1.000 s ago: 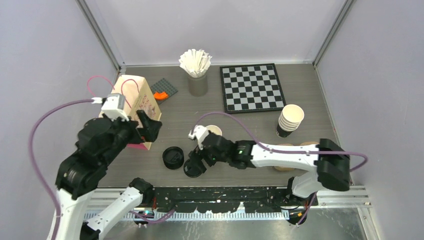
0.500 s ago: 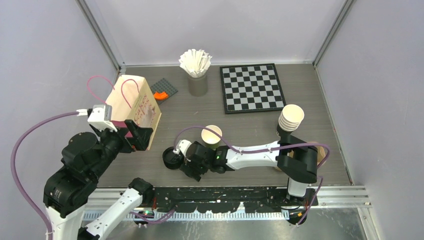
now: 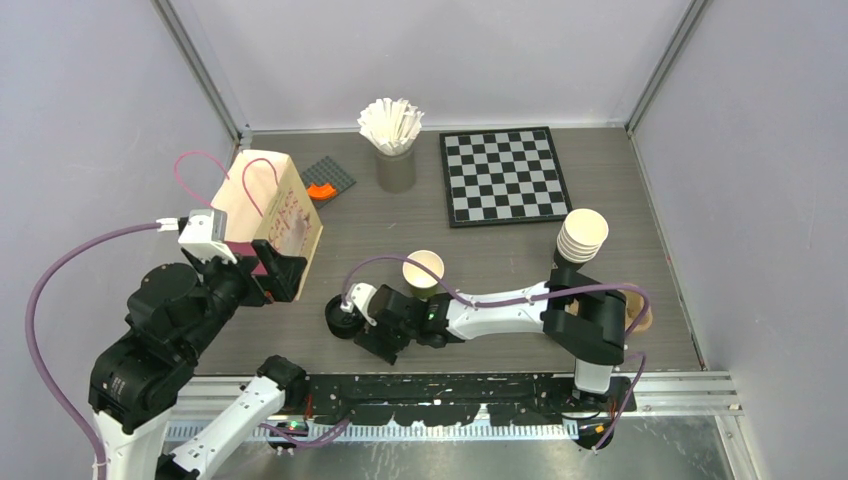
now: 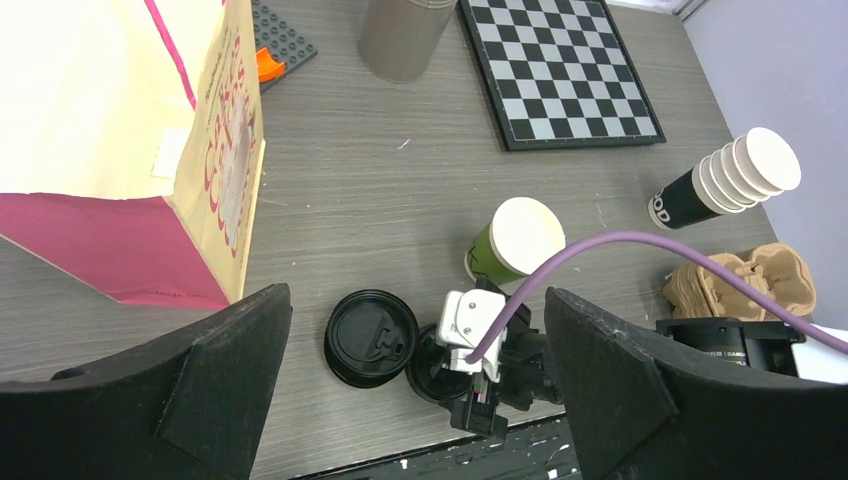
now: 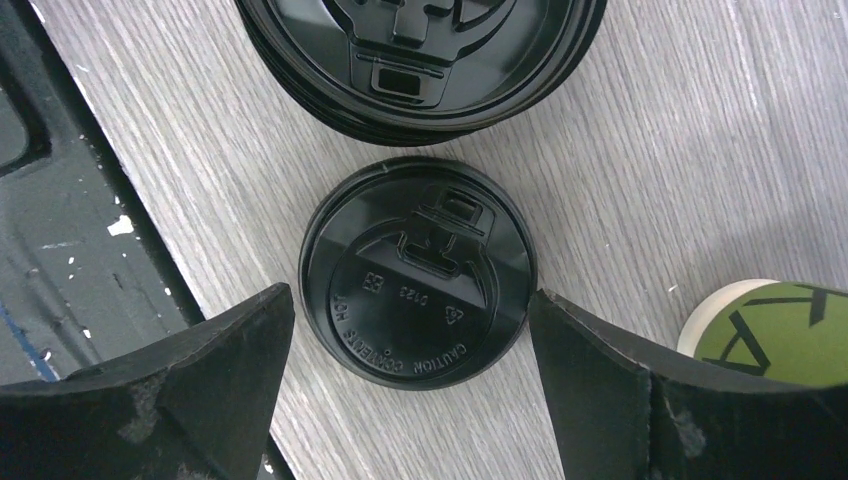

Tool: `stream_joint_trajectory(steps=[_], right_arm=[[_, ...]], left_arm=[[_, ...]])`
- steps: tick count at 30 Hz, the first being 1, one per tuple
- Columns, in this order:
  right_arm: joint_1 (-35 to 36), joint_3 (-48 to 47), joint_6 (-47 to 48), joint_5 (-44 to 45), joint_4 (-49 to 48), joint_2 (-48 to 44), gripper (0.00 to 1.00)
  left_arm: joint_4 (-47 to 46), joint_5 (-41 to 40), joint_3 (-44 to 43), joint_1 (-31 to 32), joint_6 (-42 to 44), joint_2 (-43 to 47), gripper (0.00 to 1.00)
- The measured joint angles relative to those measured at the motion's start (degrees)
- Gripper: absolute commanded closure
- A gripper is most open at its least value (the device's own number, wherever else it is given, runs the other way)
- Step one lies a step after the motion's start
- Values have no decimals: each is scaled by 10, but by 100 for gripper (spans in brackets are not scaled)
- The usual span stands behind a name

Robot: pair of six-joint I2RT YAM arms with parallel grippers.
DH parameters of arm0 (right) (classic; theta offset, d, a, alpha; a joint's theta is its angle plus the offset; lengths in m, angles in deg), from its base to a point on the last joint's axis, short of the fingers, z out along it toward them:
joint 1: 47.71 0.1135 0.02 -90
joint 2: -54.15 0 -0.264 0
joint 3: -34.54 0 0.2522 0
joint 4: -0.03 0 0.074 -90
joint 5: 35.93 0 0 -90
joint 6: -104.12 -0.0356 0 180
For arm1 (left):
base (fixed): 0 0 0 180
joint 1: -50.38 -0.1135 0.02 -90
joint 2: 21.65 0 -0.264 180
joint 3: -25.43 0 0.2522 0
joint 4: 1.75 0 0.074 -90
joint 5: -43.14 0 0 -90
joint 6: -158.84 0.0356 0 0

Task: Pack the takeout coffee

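Across the grey table (image 3: 380, 225), the cream bag (image 3: 285, 215) with pink handles stands open at the far left, and the chessboard (image 3: 504, 175) lies flat at the back, just right of centre. Just in front of the bag hangs the left gripper (image 4: 417, 300), its jaws spread wide and holding nothing. The right arm reaches leftward along the near edge, and the right gripper (image 5: 410, 300) points down at the table with its jaws wide, one on each side of a single black lid (image 5: 415, 270) that lies flat between them; neither finger touches it. A brown carrier (image 4: 745, 285) sits near the right edge, partly hidden by the right arm in the top view. Behind it stands a stack of cups (image 3: 580, 240), upright, its lowest cup black. A grey holder (image 3: 394, 150) of white paper sticks stands between bag and chessboard. The green cup (image 3: 424, 270) stands upright and uncovered near the table's middle, white inside, just behind the right gripper. A stack of lids (image 5: 420, 60) lies just beside the single lid, toward the bag. A grey stud plate (image 3: 325, 178) with an orange piece lies behind the bag.
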Motion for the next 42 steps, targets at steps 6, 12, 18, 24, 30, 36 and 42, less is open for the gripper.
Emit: stream_joint_trajectory(steps=[6, 12, 18, 24, 30, 36, 42], right_arm=[[0, -11, 2, 1, -7, 27, 10], [0, -14, 2, 1, -15, 29, 19], [0, -14, 2, 1, -16, 29, 27], [0, -10, 2, 1, -15, 25, 30], [0, 5, -3, -2, 0, 0, 30], [1, 8, -15, -10, 33, -71, 30], [-16, -12, -19, 12, 98, -171, 29]], left_arm=[[0, 0, 3, 0, 0, 0, 0], [0, 0, 3, 0, 0, 0, 0], [0, 0, 10, 0, 0, 5, 0], [0, 0, 26, 0, 0, 6, 0], [0, 3, 39, 0, 0, 7, 0], [6, 13, 38, 0, -9, -10, 0], [8, 50, 37, 0, -18, -63, 0]])
